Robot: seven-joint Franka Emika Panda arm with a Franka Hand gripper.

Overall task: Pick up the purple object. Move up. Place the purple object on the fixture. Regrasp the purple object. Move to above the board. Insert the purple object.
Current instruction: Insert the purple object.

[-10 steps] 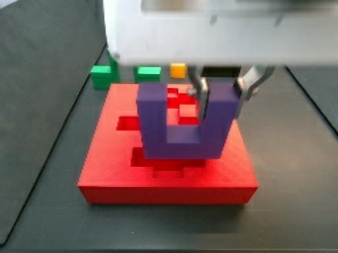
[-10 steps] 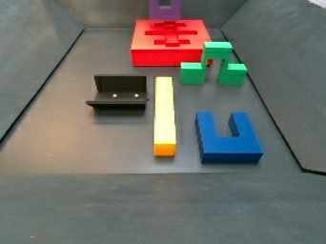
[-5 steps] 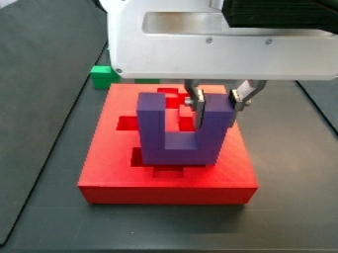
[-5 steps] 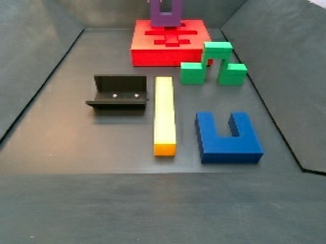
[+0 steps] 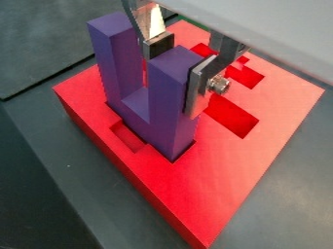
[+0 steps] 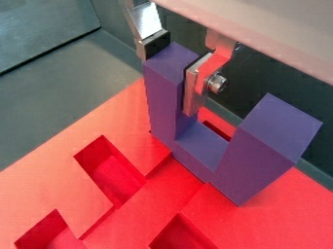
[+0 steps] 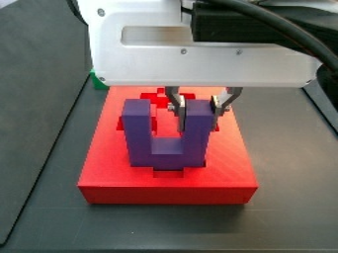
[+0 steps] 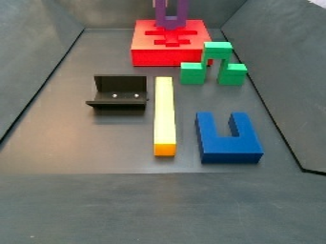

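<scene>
Purple U-shaped plastic block [image 7: 165,138] upright on the large red slab board [image 7: 106,178], base bar sunk into a darker recessed cutout, arms pointing up. Tool [image 5: 182,64] clamped on one arm of the purple block, silver finger plates [image 6: 203,78] pressed to either face in both wrist views. Elsewhere on the dark worktop [image 8: 114,143]: black L-shaped fixture [image 8: 116,93], long yellow bar [image 8: 163,115], blue U-shaped block [image 8: 228,136], green blocks [image 8: 213,64] beside the board.

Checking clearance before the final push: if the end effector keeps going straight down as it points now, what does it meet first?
Probably the board. The end effector is clamped on one upright arm of the purple object, whose base already sits at the red surface, so its fingers would reach the board directly beneath.
</scene>
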